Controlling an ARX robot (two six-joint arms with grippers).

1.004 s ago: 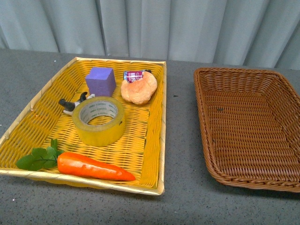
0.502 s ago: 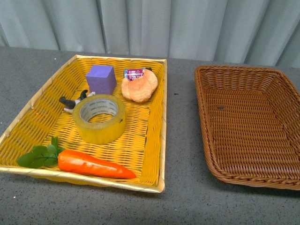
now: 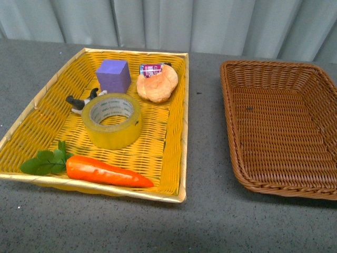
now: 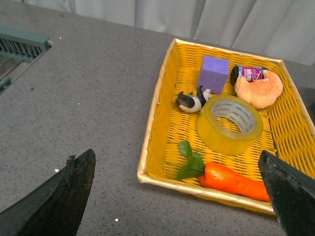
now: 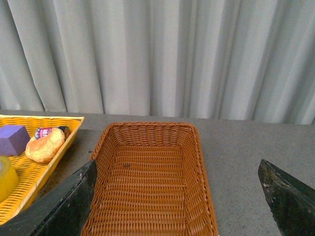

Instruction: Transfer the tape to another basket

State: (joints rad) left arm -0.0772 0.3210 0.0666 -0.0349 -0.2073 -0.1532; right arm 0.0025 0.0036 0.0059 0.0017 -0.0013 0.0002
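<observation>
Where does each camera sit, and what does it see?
Front view: on the robot's body between its arms, looking down at the yellow basket and brown basket; no arm shows.
Left wrist view: on the left wrist, looking at the yellow basket; the open left end effector frames it.
Right wrist view: on the right wrist, looking over the brown basket toward the curtain; the open right end effector shows.
Front and left wrist views both show the tape.

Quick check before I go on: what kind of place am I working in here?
Most likely a staged test bench, not a home or shop: a plain grey curtain hangs behind a grey table, which carries a yellow basket of props such as a plastic-looking carrot, beside a brown basket.
</observation>
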